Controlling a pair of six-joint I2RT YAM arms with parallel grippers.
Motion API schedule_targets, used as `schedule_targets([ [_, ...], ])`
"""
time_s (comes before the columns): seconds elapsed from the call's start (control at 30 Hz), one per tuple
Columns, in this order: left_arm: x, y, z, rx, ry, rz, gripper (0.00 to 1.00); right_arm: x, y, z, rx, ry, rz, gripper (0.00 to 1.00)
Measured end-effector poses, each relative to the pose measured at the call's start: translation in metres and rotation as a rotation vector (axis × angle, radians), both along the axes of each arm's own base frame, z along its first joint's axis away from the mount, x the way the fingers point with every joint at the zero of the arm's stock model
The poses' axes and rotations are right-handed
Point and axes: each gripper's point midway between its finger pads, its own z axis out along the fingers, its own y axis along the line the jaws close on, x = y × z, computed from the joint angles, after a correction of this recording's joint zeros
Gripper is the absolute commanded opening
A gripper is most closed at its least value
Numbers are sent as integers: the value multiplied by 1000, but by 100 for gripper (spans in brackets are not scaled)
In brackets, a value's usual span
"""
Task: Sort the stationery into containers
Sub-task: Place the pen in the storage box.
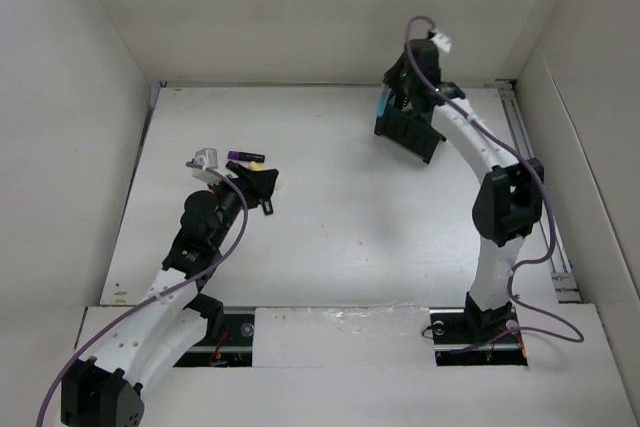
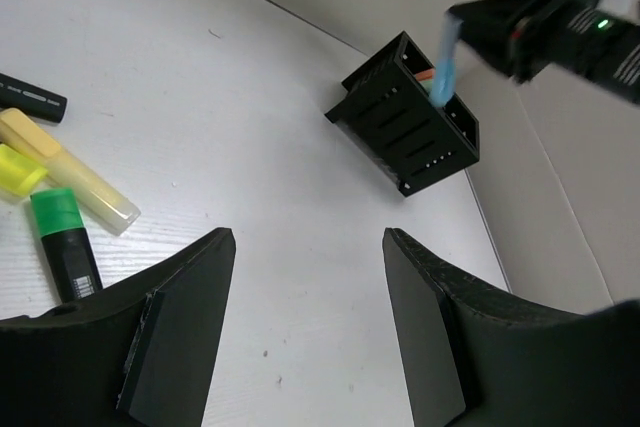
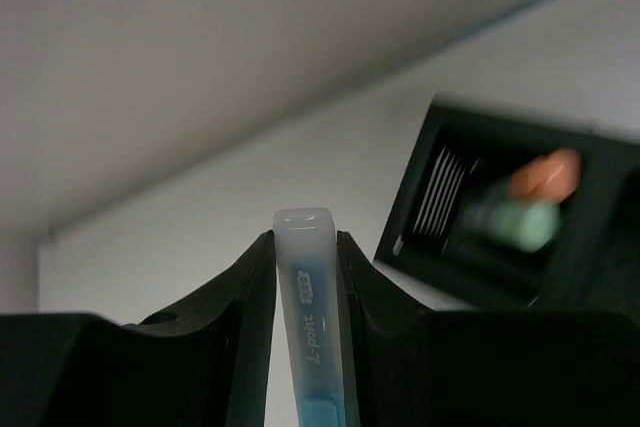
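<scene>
The black organiser box (image 1: 410, 132) stands at the back right of the table. My right gripper (image 1: 390, 99) is shut on a blue highlighter (image 3: 306, 287) and holds it just above the box's left side; the left wrist view shows the blue highlighter (image 2: 444, 57) over the organiser (image 2: 408, 114). An orange pen (image 3: 545, 175) and a green pen (image 3: 512, 223) lie in the box (image 3: 440, 197). My left gripper (image 2: 308, 237) is open and empty, beside loose pens: green (image 2: 65, 247), yellow (image 2: 75, 179) and black (image 2: 30, 97). A purple pen (image 1: 241, 155) lies nearby.
White walls enclose the table on the left, back and right. My left arm's grey-white wrist camera is left of the purple pen. A metal rail (image 1: 540, 197) runs along the table's right edge.
</scene>
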Motion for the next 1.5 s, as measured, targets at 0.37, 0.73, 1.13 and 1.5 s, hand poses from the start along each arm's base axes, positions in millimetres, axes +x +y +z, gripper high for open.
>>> schedule_targets([
  [0.37, 3, -4, -9, 14, 24, -18, 57, 77, -141, 73, -85, -253, -523, 3],
  [0.73, 5, -7, -13, 22, 41, -27, 57, 85, -129, -8, -282, -132, -538, 3],
  [1.13, 4, -6, -12, 22, 36, -28, 57, 68, -111, -44, -373, -97, -551, 50],
  [1.5, 3, -5, -7, 18, 21, -23, 57, 25, -71, 11, -267, -172, -411, 33],
])
